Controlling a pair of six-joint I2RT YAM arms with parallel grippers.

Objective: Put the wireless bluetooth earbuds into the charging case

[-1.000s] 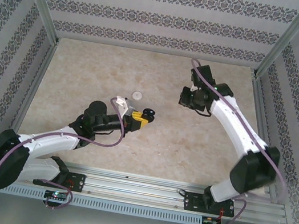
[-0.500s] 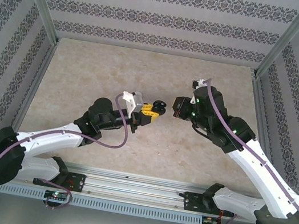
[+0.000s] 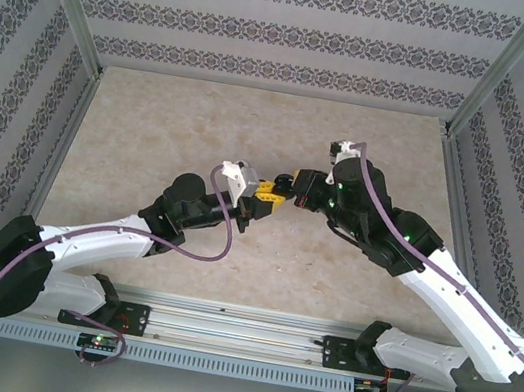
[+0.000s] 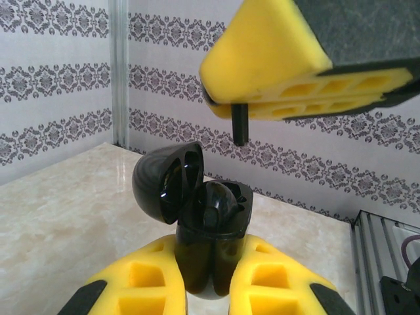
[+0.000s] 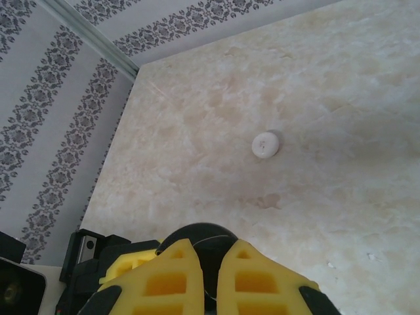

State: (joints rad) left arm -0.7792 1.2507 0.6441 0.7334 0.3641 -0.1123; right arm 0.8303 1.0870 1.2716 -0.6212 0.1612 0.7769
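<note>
Left wrist view: left gripper (image 4: 209, 266) clamps the open case (image 4: 213, 220); right gripper (image 4: 224, 98), pinching a black earbud (image 4: 240, 126) just above the case, should descend straight, stem-first.

Marbled tabletop (image 3: 141, 134), patterned walls (image 3: 272, 25)
</note>
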